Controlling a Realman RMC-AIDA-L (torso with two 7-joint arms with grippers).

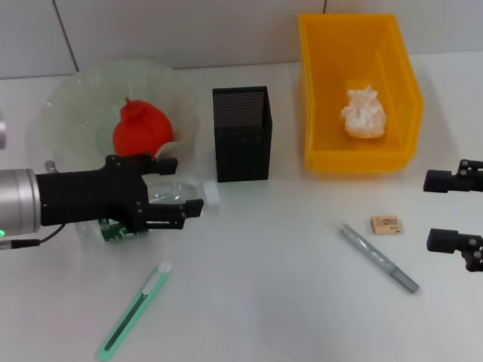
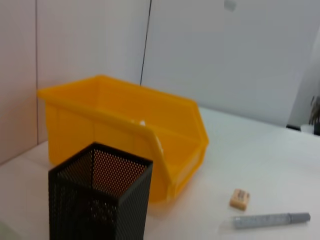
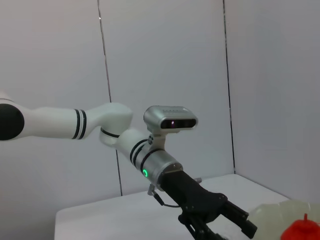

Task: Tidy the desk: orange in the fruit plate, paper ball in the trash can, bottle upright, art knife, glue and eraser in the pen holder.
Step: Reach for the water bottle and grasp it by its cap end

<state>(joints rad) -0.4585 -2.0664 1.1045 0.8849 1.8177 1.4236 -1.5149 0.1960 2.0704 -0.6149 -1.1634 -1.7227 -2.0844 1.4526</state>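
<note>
Head view: the left gripper [image 1: 177, 192] has its jaws open over a clear bottle [image 1: 177, 194] lying on its side just left of the black pen holder [image 1: 241, 134]. The orange [image 1: 140, 128] sits in the fruit plate [image 1: 75, 102] behind the bottle. Right of the holder, the paper ball [image 1: 363, 113] rests in the yellow trash can [image 1: 324, 90]. The right gripper [image 1: 455, 211], jaws apart, hangs beside the eraser [image 1: 386, 224] and the grey pen-like stick [image 1: 378, 258]; a green art knife [image 1: 134, 309] lies before the bottle.

Left wrist view: pen holder [image 2: 100, 200], trash can [image 2: 125, 130], eraser [image 2: 240, 198].

Right wrist view: left gripper [image 3: 220, 222] seen afar.
</note>
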